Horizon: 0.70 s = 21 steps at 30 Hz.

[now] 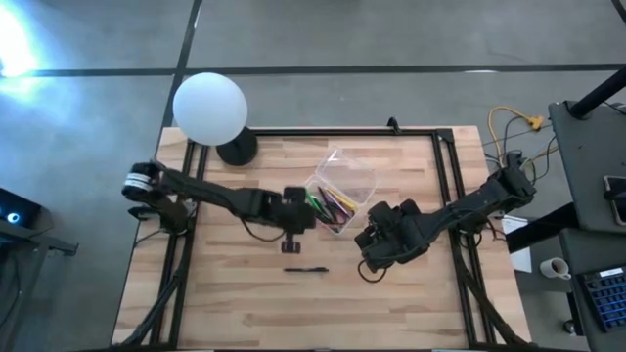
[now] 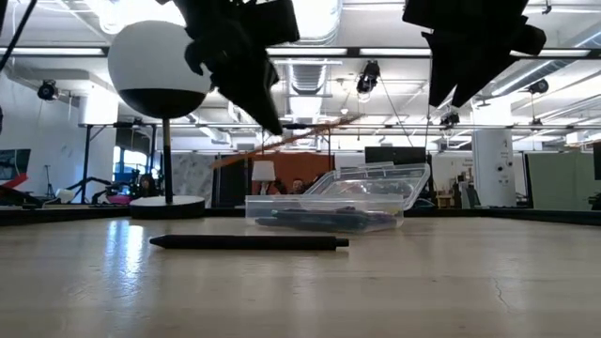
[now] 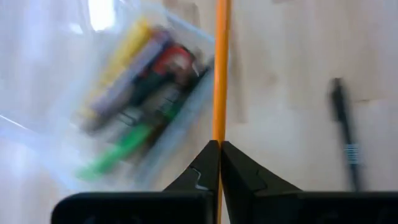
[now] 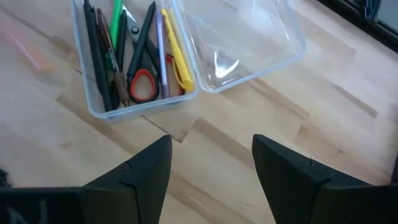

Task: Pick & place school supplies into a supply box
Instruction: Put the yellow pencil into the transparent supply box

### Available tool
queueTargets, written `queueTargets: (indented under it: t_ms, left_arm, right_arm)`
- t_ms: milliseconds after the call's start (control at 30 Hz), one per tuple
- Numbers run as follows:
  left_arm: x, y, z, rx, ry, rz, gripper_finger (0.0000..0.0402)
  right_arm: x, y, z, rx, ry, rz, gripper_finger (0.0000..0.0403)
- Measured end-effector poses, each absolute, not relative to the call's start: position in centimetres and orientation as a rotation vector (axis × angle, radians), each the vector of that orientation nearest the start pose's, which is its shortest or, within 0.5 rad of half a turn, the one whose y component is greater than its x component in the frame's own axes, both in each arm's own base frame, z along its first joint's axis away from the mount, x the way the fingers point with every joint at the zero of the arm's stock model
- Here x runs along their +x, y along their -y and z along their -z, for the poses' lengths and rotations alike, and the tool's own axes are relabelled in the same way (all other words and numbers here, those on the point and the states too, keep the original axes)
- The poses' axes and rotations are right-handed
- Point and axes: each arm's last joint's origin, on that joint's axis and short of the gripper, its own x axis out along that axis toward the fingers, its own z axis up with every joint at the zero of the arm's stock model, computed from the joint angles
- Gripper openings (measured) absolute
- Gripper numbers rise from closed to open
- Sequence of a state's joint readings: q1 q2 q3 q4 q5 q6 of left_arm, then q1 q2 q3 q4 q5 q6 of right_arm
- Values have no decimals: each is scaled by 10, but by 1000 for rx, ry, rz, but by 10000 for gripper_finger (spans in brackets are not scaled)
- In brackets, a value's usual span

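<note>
The clear supply box (image 1: 337,207) stands mid-table with its lid (image 4: 242,37) folded open; pens, a green and a yellow one, and red-handled scissors (image 4: 142,84) lie inside. My left gripper (image 1: 298,221) hovers just left of the box, shut on an orange pencil (image 2: 282,141). A black pen (image 1: 305,270) lies flat on the table, nearer than the box. My right gripper (image 4: 211,168) is open above the table, right of the box and touching nothing. My left gripper pinches the orange pencil (image 3: 219,134) between its two fingertips (image 3: 208,163), coming from above. The pencil runs on lengthwise past the fingers. It is lifted clear and slants upward over the box's left side (image 2: 310,131).
A white globe lamp (image 1: 209,108) on a black base (image 1: 237,149) stands at the far left corner of the table. Black frame rails (image 1: 445,186) run along the table's sides. Bare wood lies toward the near edge (image 1: 313,313).
</note>
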<state>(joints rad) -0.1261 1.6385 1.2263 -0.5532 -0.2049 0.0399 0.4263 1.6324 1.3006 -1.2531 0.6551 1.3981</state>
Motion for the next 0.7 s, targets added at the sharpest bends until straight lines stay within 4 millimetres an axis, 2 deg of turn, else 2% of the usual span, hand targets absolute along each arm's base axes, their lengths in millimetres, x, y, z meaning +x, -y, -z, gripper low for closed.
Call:
queueTargets:
  t_ms: [200,300,400,500,600,700]
  left_arm:
    - [349,6,-246,605,-915,75,2]
    - [353,-9,-245,705,-907,90,1]
    - [352,-20,-240,668,-952,64,1]
    - [342,-18,-241,515,-1001,95,0]
    - [332,-2,-244,300,-1015,253,0]
    - [325,22,-243,228,-1047,389,0]
  right_arm:
    - [265,-102,-257,366,-897,980,215]
    - [263,-103,-259,380,-891,972,215]
    - [259,-107,-262,407,-884,967,215]
    - [256,-111,-263,422,-906,948,215]
    - [255,-117,-261,441,-951,916,215]
    - [258,-122,-258,463,-970,878,215]
